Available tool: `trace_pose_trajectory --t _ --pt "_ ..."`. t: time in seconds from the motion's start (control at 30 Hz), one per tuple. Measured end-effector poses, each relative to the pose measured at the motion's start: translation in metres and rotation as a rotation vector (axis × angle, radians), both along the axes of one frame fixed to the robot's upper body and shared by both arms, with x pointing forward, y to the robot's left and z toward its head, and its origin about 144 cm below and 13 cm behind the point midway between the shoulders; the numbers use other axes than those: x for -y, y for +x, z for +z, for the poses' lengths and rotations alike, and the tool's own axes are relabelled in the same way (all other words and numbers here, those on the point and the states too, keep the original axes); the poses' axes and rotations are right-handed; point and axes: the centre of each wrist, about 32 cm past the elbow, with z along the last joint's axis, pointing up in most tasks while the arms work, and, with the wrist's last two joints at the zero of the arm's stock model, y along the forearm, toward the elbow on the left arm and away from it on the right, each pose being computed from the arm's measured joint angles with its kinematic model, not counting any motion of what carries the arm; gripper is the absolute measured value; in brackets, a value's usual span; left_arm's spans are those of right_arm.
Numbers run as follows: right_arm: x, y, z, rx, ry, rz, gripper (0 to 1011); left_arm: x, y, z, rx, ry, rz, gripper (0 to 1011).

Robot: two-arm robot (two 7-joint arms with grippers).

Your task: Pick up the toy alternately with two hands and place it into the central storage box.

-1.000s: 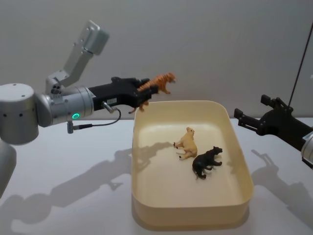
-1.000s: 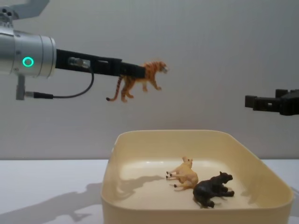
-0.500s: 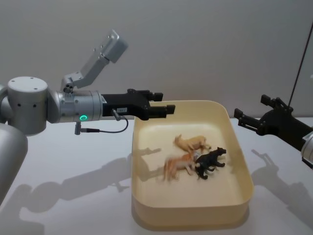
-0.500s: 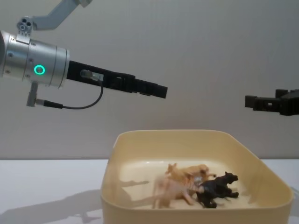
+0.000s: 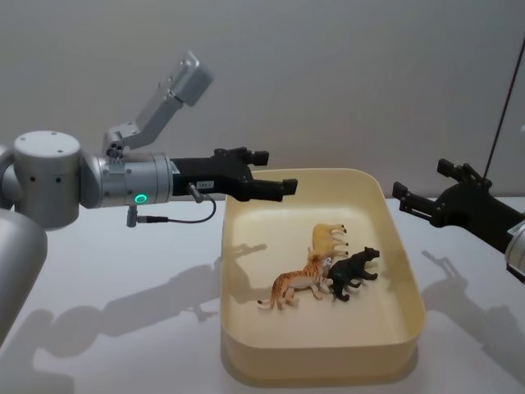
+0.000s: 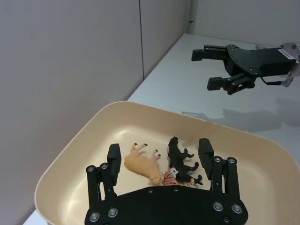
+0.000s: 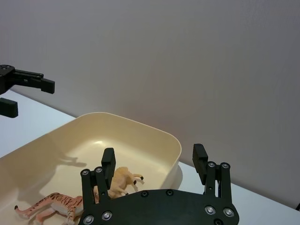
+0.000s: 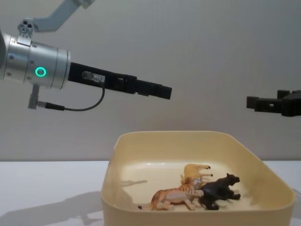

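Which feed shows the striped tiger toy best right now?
Head view: the tiger lies whole in the storage box. Chest view shows it side-on behind the rim; the wrist views have jaws partly covering it.

Box (image 5: pixel 400 271): smooth cream plastic w/ soft sheen, walls plain, faint gloss on floor. Left arm (image 5: pixel 123 179): brushed silver metal, satin finish. Left gripper (image 5: pixel 283 185) & right gripper (image 5: pixel 399 197): matt black, hard-looking, flat fingers w/ small shiny screw heads per wrist views. Tiger (image 5: pixel 297 281), tan animal (image 5: pixel 329 239), black animal (image 5: pixel 351 272): moulded plastic look, black one slightly glossy. Table (image 5: pixel 139 287): smooth matt white. Wall (image 5: pixel 344 74): matt grey.
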Motion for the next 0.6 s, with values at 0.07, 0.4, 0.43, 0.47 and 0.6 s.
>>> trace_pose_trajectory --t 0.07,0.4,0.43,0.47,0.6 --pt "0.0 0.0 0.0 0.0 0.0 0.0 1001 -0.001 -0.002 -0.001 0.008 -0.008 0.012 1002" --pt "0.0 0.0 0.0 0.0 0.0 0.0 1001 -0.009 -0.022 -0.011 0.064 -0.064 0.125 1002" --pt "0.0 0.0 0.0 0.0 0.0 0.0 1001 -0.014 -0.028 -0.015 0.068 -0.07 0.144 1002" --pt "0.0 0.0 0.0 0.0 0.0 0.0 1001 -0.016 -0.031 -0.016 0.07 -0.075 0.153 1001" --pt "0.0 0.0 0.0 0.0 0.0 0.0 1001 -0.025 -0.045 -0.023 0.077 -0.085 0.201 1002"
